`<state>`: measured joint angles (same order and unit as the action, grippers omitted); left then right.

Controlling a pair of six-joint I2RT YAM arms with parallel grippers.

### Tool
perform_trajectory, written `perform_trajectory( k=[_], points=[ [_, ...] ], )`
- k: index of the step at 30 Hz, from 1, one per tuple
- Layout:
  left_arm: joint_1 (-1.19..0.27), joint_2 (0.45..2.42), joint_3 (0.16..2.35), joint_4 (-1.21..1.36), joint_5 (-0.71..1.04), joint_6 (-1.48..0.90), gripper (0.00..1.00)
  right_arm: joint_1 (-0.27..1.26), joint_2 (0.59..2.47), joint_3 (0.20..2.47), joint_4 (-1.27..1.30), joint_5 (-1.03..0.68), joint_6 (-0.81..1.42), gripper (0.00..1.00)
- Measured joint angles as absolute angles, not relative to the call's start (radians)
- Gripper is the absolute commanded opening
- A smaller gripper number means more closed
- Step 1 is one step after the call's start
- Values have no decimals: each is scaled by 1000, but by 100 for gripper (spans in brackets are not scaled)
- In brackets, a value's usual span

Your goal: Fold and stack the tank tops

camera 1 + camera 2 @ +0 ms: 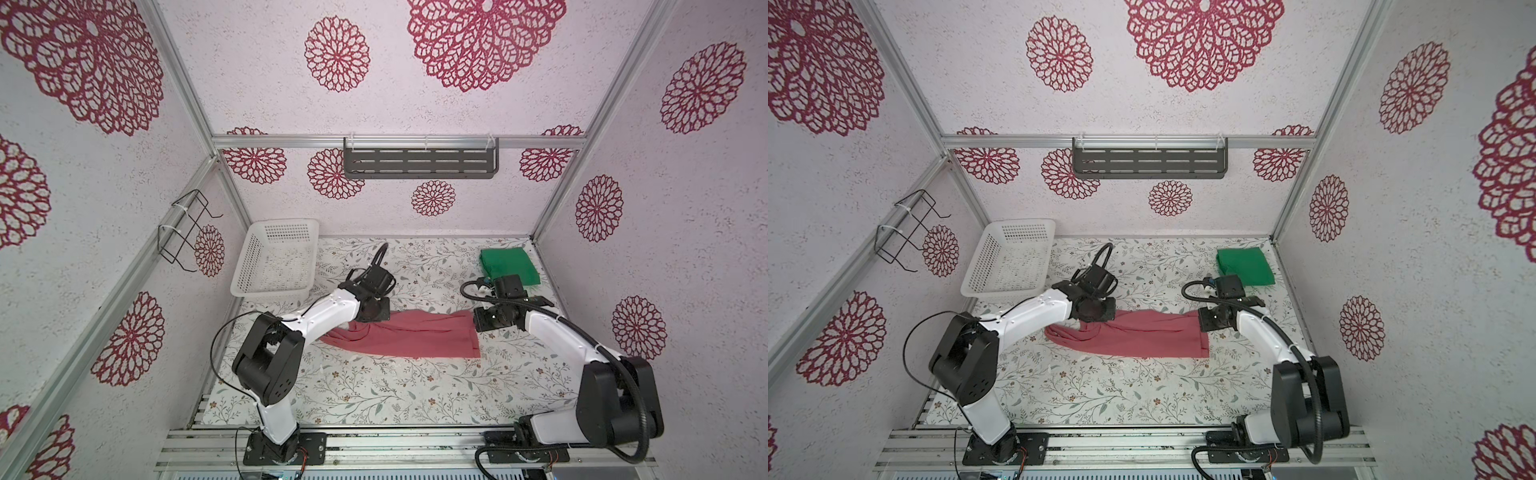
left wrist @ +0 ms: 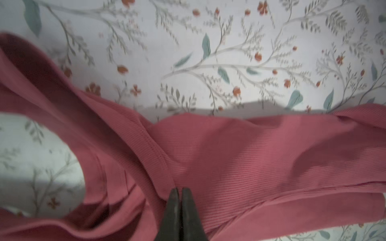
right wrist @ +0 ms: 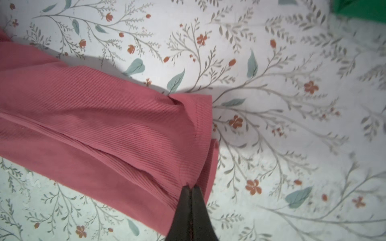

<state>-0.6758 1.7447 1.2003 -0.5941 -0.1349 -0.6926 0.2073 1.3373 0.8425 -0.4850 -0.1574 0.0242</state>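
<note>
The ribbed pink tank top (image 1: 407, 336) lies stretched out, the left gripper (image 2: 180, 189) clamped on what seems a strap hem and the right gripper (image 3: 191, 187) clamped on its bottom hem. The green tank top (image 1: 505, 264) sits folded just beyond the right gripper.

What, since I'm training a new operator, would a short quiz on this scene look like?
1. True or false: both arms' jaws are shut on the pink top.
2. Where is the green top? A) in the basket B) folded, at the far right of the table C) on the shelf
3. Which arm holds the pink top's strap end?
Key: 1 true; 2 B; 3 left.
</note>
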Motion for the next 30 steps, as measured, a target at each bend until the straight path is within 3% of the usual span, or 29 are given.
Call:
perform_trajectory(
  k=[2,3,4,6,8,18,30],
  points=[
    [-737,1707,1105,-566,-167,-774,0,211,1261,767,-479,-152,80,17],
    [-769,1691,1055,-553,-181,-819,6,211,1224,734,-473,-150,105,30],
    [-793,1679,1012,-547,-194,-861,21,211,1188,704,-472,-152,133,39],
    [-811,1661,955,-560,-217,-932,44,210,1136,674,-477,-154,168,46],
    [-801,1641,947,-604,-255,-971,54,210,1118,683,-489,-156,186,47],
    [-588,1558,1203,-736,-326,-880,51,213,1131,816,-513,-168,231,46],
    [-366,1821,1295,-781,-271,-724,49,277,1261,811,-496,-171,343,39]
  ],
)
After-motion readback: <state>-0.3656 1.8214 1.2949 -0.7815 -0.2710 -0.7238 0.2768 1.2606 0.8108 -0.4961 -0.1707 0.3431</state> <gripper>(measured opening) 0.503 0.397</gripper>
